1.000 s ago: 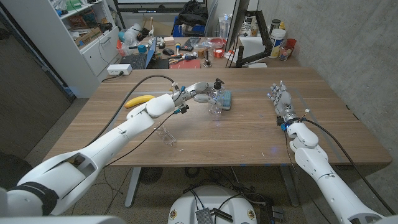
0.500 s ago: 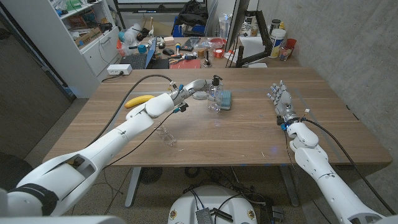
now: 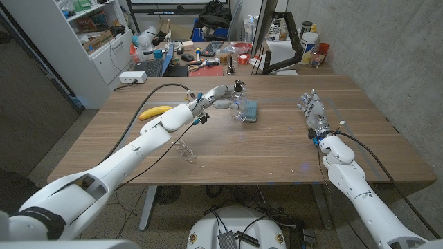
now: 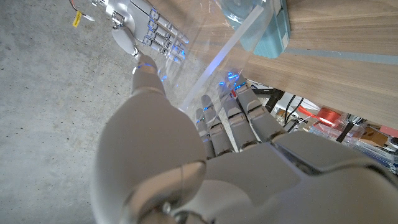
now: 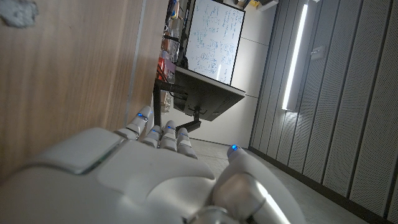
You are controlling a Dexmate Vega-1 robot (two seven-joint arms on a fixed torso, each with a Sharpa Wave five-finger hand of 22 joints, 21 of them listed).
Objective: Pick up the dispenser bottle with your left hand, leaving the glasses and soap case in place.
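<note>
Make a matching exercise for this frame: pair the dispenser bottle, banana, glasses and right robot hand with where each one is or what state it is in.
Things:
1. dispenser bottle
2. banana
3. glasses
4. right robot hand

Places or states:
A. lies on the table on the near side of the left forearm
B. holds nothing, at the table's right side
C. yellow, on the table beyond the left arm
D. clear, in the grip of the left robot hand, beside the teal soap case

Pairs: 1-D, 2-C, 3-A, 4-B
</note>
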